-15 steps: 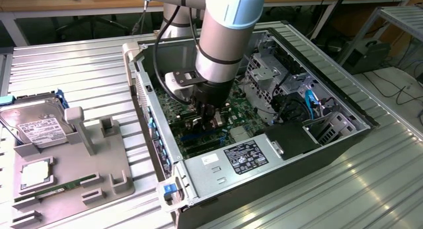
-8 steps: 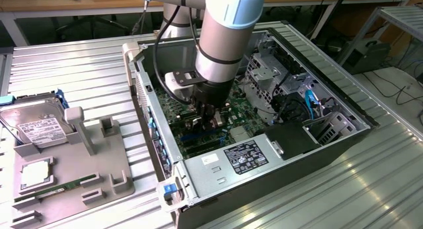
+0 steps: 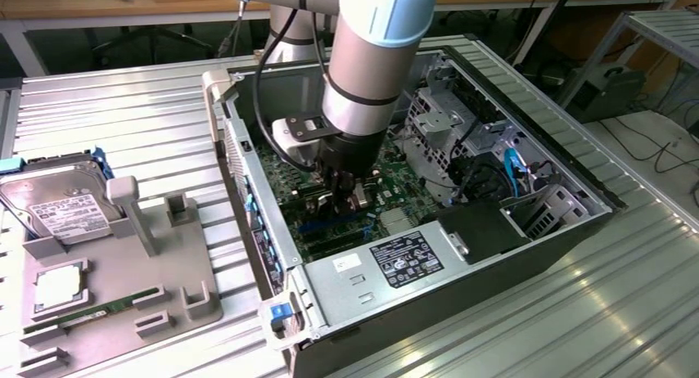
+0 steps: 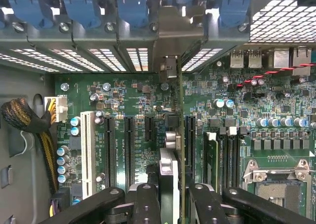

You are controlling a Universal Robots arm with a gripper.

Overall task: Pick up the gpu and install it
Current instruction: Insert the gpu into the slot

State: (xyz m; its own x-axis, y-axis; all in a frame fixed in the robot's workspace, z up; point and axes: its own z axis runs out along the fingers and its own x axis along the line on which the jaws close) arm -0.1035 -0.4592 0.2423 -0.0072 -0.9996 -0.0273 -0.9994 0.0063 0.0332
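In the wrist view the gpu [image 4: 169, 169] stands on edge over the green motherboard [image 4: 123, 100]. Its silvery bracket [image 4: 170, 34] sits against the case's rear slot openings. My gripper [image 4: 174, 197] is shut on the card, with one black finger [image 4: 147, 204] on each side of it. In the exterior view the gripper [image 3: 340, 200] reaches deep into the open computer case [image 3: 245, 190], low over the motherboard, and the arm hides most of the card. Whether the card's edge sits fully in a slot I cannot tell.
Black expansion slots [image 4: 109, 150] and a white slot [image 4: 89, 150] lie beside the card, with memory sticks [image 4: 212, 155] and the CPU socket [image 4: 274, 184] on the other side. A cable bundle [image 4: 29, 120] runs nearby. Outside the case, a grey holder [image 3: 164, 288] carries a hard drive [image 3: 55, 202].
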